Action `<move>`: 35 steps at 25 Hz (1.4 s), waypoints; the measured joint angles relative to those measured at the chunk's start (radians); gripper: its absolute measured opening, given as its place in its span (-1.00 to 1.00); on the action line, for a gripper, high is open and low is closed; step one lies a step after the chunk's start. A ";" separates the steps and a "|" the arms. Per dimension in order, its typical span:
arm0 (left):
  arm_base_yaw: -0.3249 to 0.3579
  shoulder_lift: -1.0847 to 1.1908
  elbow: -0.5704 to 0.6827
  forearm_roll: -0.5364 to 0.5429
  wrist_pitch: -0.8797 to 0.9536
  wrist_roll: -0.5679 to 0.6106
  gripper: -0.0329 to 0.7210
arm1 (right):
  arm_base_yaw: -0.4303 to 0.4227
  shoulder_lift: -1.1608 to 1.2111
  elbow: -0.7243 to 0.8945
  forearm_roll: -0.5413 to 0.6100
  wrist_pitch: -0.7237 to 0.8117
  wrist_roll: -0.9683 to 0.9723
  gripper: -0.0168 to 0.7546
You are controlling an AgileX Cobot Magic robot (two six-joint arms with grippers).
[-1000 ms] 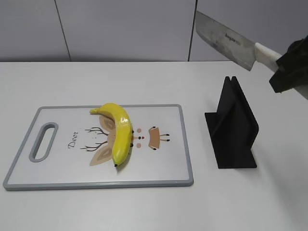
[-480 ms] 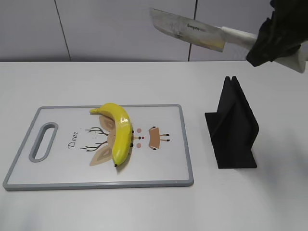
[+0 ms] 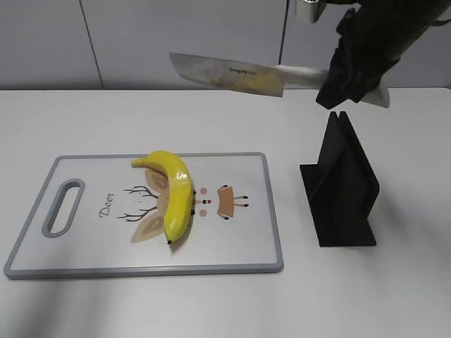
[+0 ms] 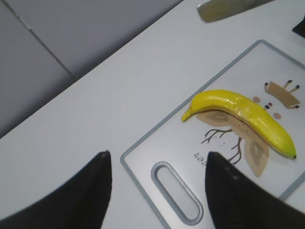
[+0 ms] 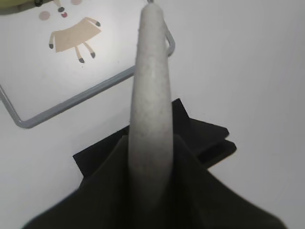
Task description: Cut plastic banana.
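The yellow plastic banana lies on the cutting board, over its deer print; it also shows in the left wrist view. My right gripper is shut on the white handle of a cleaver and holds it in the air. The cleaver blade points left, high above and behind the board's right half. Its tip shows in the left wrist view. My left gripper is open and empty, above the board's slotted handle end.
A black knife stand sits on the white table right of the board, directly below my right gripper; it also shows in the right wrist view. A grey wall runs along the back of the table.
My right gripper has carried the cleaver to the left, from beyond the stand to above it. The blade has levelled out and now reaches over the board. The banana has not moved.
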 joint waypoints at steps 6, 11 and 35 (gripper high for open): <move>0.000 0.225 -0.165 -0.256 0.097 0.302 0.66 | 0.028 0.089 -0.052 0.094 0.000 -0.189 -0.54; -0.041 0.388 -0.283 -0.315 0.291 0.486 0.66 | 0.088 0.167 -0.101 0.118 0.005 -0.252 -0.54; -0.244 0.678 -0.316 0.059 0.189 0.499 0.48 | 0.126 0.255 -0.138 0.143 0.031 -0.437 -0.54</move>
